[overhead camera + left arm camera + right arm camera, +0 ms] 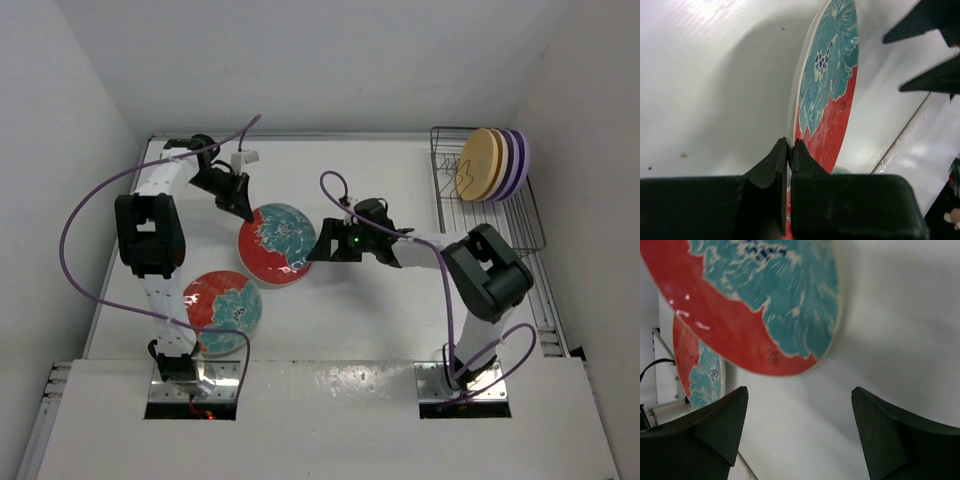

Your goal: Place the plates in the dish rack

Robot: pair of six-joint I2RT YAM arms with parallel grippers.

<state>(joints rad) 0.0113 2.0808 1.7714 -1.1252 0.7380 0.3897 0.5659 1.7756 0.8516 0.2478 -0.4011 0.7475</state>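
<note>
So the left gripper [240, 203] is clamped on the rim of a red floral plate [283, 243], mid-table. Right gripper [323, 247] hangs wide open just beside it; dish rack [500, 225] stands far right

Between my right gripper's [799, 390] spread fingers I see open table [890, 315]. Straight ahead the lifted red plate [740, 315] bars the way, and the second red plate [695, 370] lies beyond it.

Nothing legible: the tiny dark mark [772, 356] on the nearer red floral plate [747, 295] cannot be read.
</note>
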